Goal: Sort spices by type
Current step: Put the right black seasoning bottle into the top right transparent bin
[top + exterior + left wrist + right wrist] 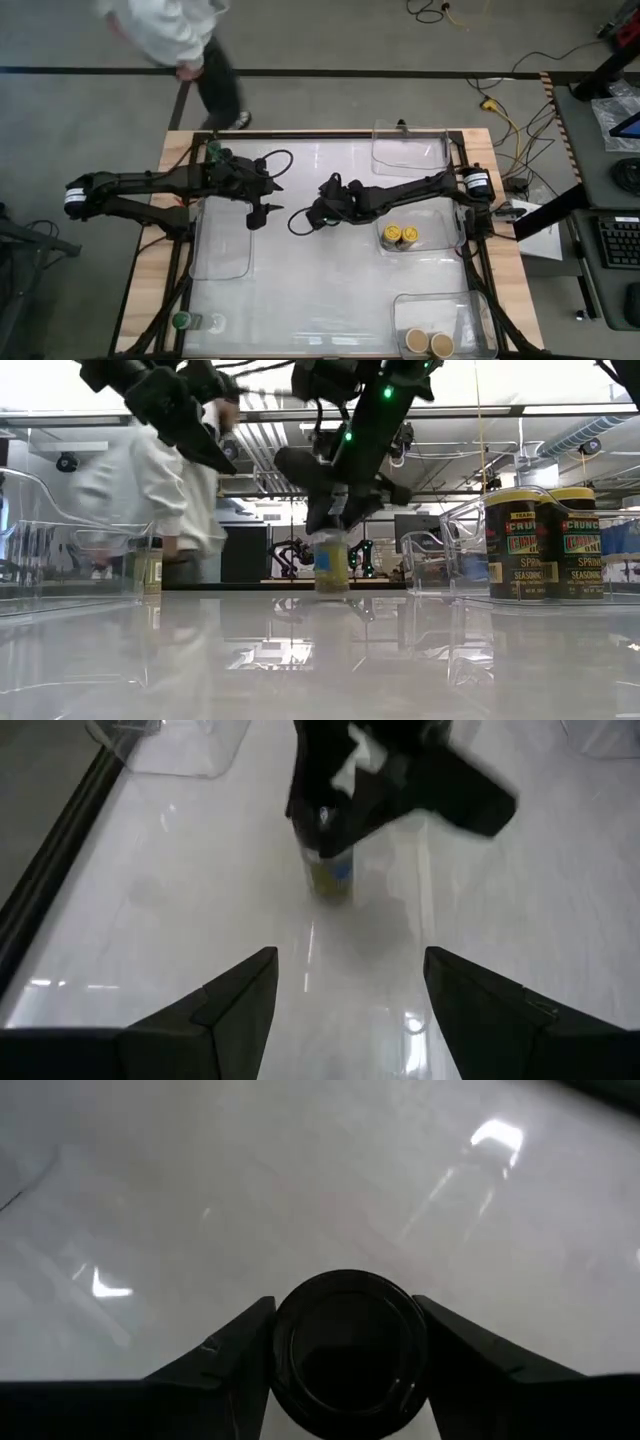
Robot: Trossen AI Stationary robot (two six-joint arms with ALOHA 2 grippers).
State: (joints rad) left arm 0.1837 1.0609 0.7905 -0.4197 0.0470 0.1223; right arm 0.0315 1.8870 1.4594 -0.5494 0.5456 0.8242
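A small round spice jar with a black lid [350,1350] and a yellow and blue label [331,567] stands upright near the table's middle. My right gripper [300,221] comes down on it from above, with its fingers against both sides of the lid. My left gripper [350,985] is open and hovers above the table just left of the jar [331,880], touching nothing. Two yellow-lidded jars [400,235] stand in a clear bin on the right. Two tan-lidded jars [429,343] stand in the near right bin. One green-lidded jar [183,321] stands at the near left corner. My right gripper holds the jar by its black lid [285,1330], pinched between the two fingers [235,1350], which come from above and slant down. The jar is upright below the fingers. Its base [331,589] is at table height; whether it is lifted clear cannot be told.
A long clear bin [222,255] lies on the table's left side and another clear bin [410,150] at the far edge. A second green-lidded jar [212,148] stands at the far left corner. A person [185,40] walks beyond the far edge.
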